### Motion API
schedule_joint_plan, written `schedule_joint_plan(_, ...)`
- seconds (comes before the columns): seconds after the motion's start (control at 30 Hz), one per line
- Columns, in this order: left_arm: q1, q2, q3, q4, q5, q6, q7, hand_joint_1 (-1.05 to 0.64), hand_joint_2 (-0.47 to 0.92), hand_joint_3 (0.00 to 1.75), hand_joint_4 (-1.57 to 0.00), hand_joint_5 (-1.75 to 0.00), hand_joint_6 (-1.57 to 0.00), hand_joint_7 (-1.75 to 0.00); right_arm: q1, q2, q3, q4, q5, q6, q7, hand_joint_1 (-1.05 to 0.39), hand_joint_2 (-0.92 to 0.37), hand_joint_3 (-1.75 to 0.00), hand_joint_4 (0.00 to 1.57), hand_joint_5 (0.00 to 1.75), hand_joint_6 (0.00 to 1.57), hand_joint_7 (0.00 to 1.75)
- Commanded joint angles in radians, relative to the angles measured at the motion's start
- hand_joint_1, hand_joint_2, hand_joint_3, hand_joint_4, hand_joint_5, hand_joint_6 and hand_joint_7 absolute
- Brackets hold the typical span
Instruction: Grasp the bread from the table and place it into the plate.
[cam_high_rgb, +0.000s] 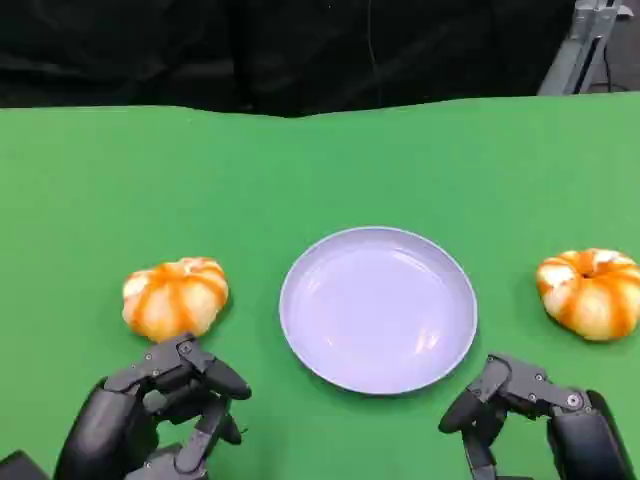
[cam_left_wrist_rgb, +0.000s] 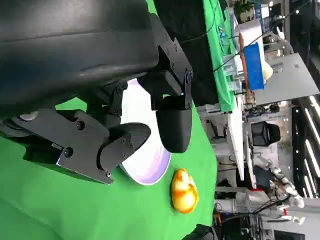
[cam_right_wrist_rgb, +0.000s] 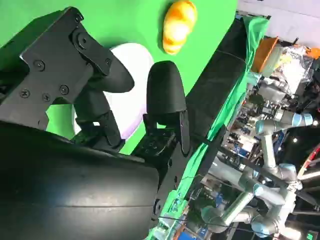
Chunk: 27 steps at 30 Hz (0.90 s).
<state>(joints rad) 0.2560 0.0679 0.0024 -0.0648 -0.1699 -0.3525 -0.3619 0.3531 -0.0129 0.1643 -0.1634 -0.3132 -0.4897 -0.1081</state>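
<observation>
Bread (cam_high_rgb: 175, 298) is sitting on green table (cam_high_rgb: 90, 190), left of empty plate (cam_high_rgb: 378, 308), w/ left hand (cam_high_rgb: 165, 415) hovering just near of it, fingers apart, holding nothing. Second bread (cam_high_rgb: 590, 292) is lying far right; right hand (cam_high_rgb: 530, 415) is also released. Best approach: lower over the loaf, wrap fingers around sides, squeeze lightly.

Plate (cam_high_rgb: 378, 310) at table (cam_high_rgb: 80, 190) centre, one bread (cam_high_rgb: 176, 297) left, another bread (cam_high_rgb: 591, 292) right
</observation>
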Motion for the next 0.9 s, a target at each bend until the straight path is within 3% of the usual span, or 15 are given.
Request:
schedule_joint_plan(0.03,-0.003,0.011,0.012,0.007,-0.008,-0.003,0.009,-0.08,0.65,0.92,-0.69,-1.50,-0.67,-1.25,-0.003,-0.009,-0.009,0.004,0.013,-0.009,-0.005,-0.04,-0.30,-1.35,0.82,1.61,0.82,1.34)
schedule_joint_plan(0.77,-0.011,0.014,0.024,0.005,0.019,-0.001,0.031,-0.07,0.65,0.91,-0.69,-1.47,-0.69,-1.23,-0.002,-0.008,-0.006,-0.002,0.010,-0.006,-0.005,-0.06,-0.32,-1.32,0.82,1.61,0.82,1.33)
schedule_joint_plan(0.83,-0.019,0.017,0.028,-0.007,0.056,0.021,0.063,-0.10,0.71,0.72,-0.64,-1.20,-0.66,-0.93,0.000,-0.006,-0.007,-0.004,0.021,-0.007,-0.003,-0.05,-0.32,-1.32,0.81,1.61,0.82,1.33)
schedule_joint_plan(0.9,-0.030,0.025,0.027,-0.027,0.082,0.063,0.085,-0.12,0.75,0.62,-0.62,-1.09,-0.65,-0.77,0.002,-0.003,-0.008,-0.006,0.027,-0.006,-0.004,-0.04,-0.33,-1.33,0.81,1.61,0.82,1.34)
